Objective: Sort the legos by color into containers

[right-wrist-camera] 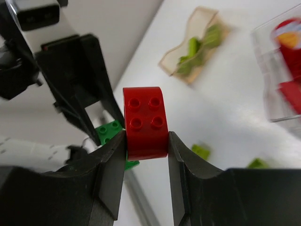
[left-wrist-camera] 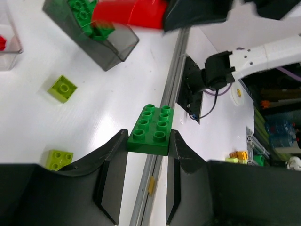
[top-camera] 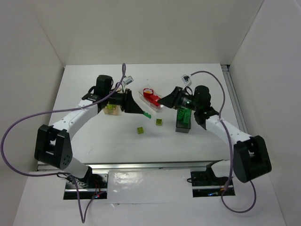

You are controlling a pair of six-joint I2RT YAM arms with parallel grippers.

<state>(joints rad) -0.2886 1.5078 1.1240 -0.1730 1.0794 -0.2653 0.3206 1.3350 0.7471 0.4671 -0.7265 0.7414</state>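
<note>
My left gripper (top-camera: 142, 112) (left-wrist-camera: 148, 141) is shut on a green lego (left-wrist-camera: 151, 129) (top-camera: 147, 114), held above the table's middle. My right gripper (top-camera: 163, 101) (right-wrist-camera: 146, 141) is shut on a red lego (right-wrist-camera: 145, 122) (left-wrist-camera: 129, 13), close to the left gripper's tips and beside the clear tub (top-camera: 157, 105) (right-wrist-camera: 275, 84) that holds red legos. The dark grey tub (top-camera: 183, 126) (left-wrist-camera: 115, 47) holds green legos. The tan tub (top-camera: 111, 109) (right-wrist-camera: 195, 47) holds yellow-green legos. Two yellow-green legos (top-camera: 140, 130) (top-camera: 159, 122) lie loose on the table; they also show in the left wrist view (left-wrist-camera: 62, 88) (left-wrist-camera: 59, 159).
The two grippers face each other tip to tip over the table's middle. White walls close in the table on the left, back and right. A metal rail (top-camera: 141, 165) runs along the near edge by the arm bases.
</note>
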